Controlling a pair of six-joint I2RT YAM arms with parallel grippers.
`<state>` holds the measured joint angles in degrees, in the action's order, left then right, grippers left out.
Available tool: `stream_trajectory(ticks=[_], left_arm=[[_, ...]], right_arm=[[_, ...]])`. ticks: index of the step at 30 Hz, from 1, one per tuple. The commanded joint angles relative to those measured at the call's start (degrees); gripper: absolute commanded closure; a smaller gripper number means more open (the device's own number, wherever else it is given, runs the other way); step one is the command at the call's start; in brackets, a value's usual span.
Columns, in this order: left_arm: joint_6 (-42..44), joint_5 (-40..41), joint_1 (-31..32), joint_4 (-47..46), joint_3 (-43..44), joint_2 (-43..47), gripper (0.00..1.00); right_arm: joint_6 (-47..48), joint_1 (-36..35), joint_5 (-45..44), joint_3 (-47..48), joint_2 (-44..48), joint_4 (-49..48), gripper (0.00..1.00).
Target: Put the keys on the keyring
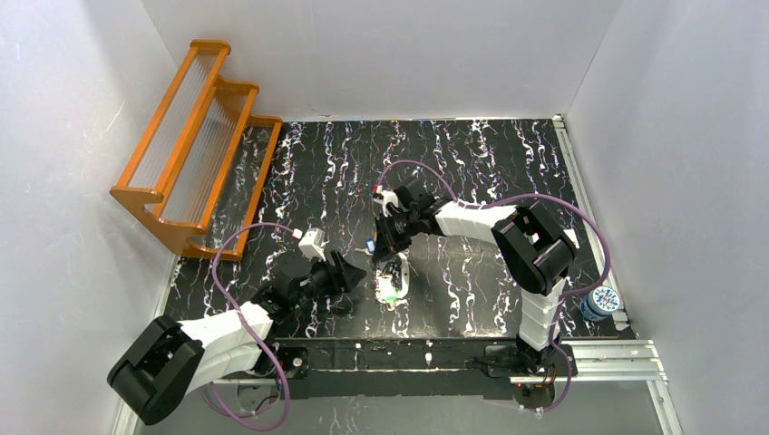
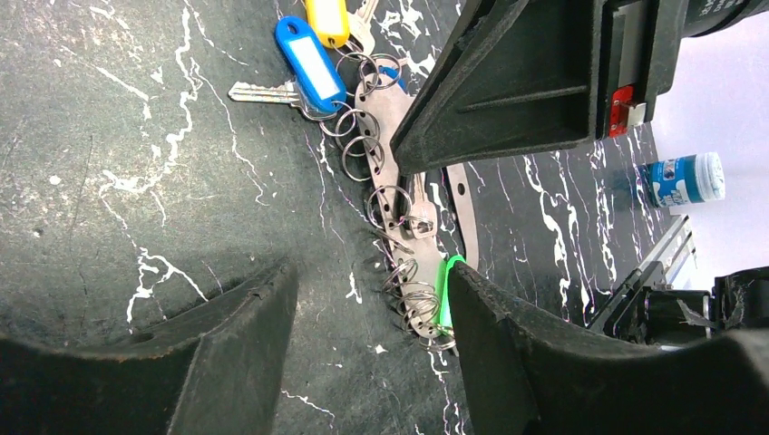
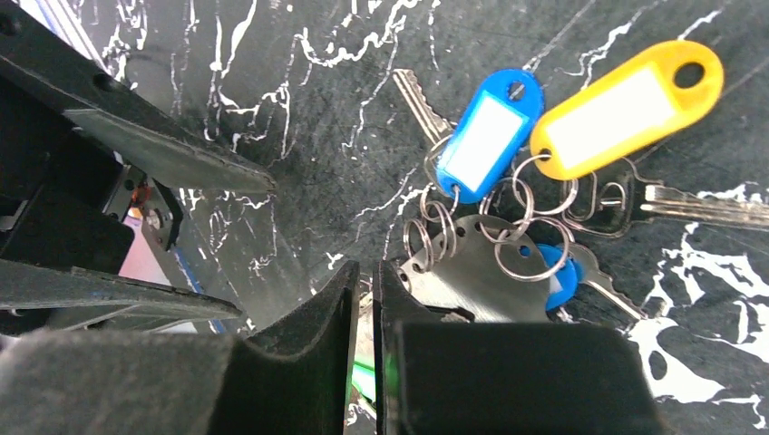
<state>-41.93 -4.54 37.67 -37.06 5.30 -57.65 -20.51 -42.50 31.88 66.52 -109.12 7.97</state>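
Observation:
The keyring (image 2: 388, 172), a flat silver oval plate with several small wire rings, lies on the black marbled table (image 1: 490, 172) in front of the arms. A blue-tagged key (image 2: 308, 59), a yellow-tagged key (image 3: 626, 104) and a small blue-headed key (image 3: 559, 276) sit at its far end. A green tag (image 2: 443, 290) sits at its near end. My left gripper (image 2: 372, 313) is open and low, its fingers clear of the green tag, to the left of the keyring. My right gripper (image 3: 365, 290) is nearly closed just above the keyring, with nothing between the jaws.
An orange stepped rack (image 1: 195, 145) stands at the back left. A blue and white container (image 1: 598, 302) sits by the right rail, and shows in the left wrist view (image 2: 685, 179). White walls enclose the table on three sides.

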Motion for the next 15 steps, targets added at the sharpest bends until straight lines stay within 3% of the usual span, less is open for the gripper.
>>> stream_trajectory(ticks=[1,5,10,15], left_arm=[[0.86,0.19,0.01,-1.46,0.74,1.05,0.41],[0.63,0.68,0.03,-1.44,-0.2,2.36,0.41],[0.45,1.13,-0.01,-1.44,-0.43,2.18,0.42],[0.67,0.53,0.03,-1.44,0.43,0.33,0.42]], right_arm=[[-1.57,0.05,3.79,-0.52,0.2,-3.08,0.82],[-0.4,-0.03,-0.73,-0.45,0.86,-1.36,0.8],[2.04,0.03,-7.76,-0.45,0.8,0.89,0.71],[2.42,0.01,-8.57,0.17,-0.26,1.07,0.68]])
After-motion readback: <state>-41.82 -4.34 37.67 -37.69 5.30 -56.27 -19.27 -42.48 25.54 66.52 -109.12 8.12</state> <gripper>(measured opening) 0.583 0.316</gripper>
